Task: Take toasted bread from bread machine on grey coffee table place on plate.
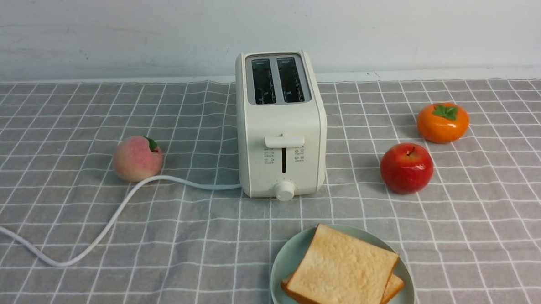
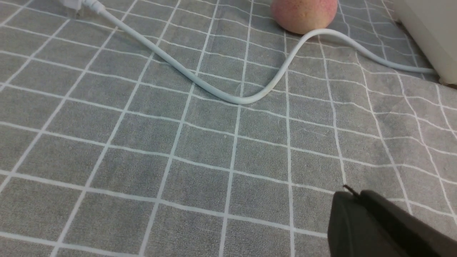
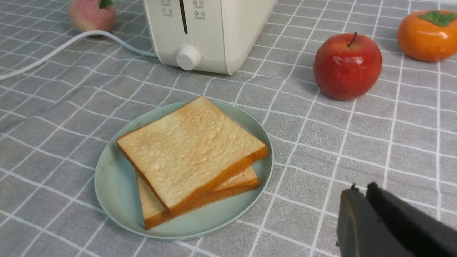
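Resting on plate: two slices of toasted bread [image 3: 192, 150], stacked askew on the mint-green plate [image 3: 114, 185], to the left of the right jaws
Right jaws [image 3: 360, 192]: closed, empty, hanging above the grey worktop [image 3: 375, 150] beside the plate
Left jaws [image 2: 351, 194]: closed, empty, over bare cloth
Bread machine [image 1: 280, 124]: both slots empty, beyond the plate
Cord [image 2: 221, 94]: curling past a peach [image 2: 303, 14], ahead of the left jaws
Fruit: apple [image 3: 348, 66] and persimmon [image 3: 428, 35] beyond the right jaws
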Action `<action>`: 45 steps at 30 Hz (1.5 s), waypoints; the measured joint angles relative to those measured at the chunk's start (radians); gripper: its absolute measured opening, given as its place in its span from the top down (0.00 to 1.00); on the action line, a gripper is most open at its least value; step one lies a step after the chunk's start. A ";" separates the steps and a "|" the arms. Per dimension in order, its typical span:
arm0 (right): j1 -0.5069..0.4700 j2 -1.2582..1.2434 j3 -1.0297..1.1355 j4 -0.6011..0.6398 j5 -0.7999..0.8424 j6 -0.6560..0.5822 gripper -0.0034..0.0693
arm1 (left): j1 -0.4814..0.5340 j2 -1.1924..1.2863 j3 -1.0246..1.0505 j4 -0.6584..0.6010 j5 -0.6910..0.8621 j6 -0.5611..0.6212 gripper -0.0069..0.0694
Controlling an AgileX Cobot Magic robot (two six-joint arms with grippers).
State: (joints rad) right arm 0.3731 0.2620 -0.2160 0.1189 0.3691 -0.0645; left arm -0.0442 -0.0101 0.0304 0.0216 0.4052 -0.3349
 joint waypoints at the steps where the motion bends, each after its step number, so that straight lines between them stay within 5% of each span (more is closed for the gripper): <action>1: 0.000 0.000 0.000 0.000 0.000 0.000 0.90 | 0.000 0.000 0.000 0.000 0.000 0.000 0.89; 15: -0.007 -0.005 0.000 0.000 0.004 0.001 0.87 | 0.000 0.000 0.000 0.000 0.000 0.001 0.88; 20: -0.216 -0.076 0.003 -0.023 0.028 0.000 0.86 | 0.000 0.000 0.000 -0.001 -0.002 0.001 0.87; 28: -0.403 -0.210 0.171 -0.031 0.017 0.000 0.85 | 0.000 0.000 0.000 -0.001 -0.002 0.003 0.86; 45: -0.415 -0.272 0.229 -0.030 0.018 0.001 0.81 | 0.000 0.000 0.000 -0.001 -0.003 0.003 0.83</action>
State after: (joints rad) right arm -0.0422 -0.0100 0.0132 0.0892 0.3871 -0.0634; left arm -0.0442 -0.0101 0.0307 0.0209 0.4023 -0.3321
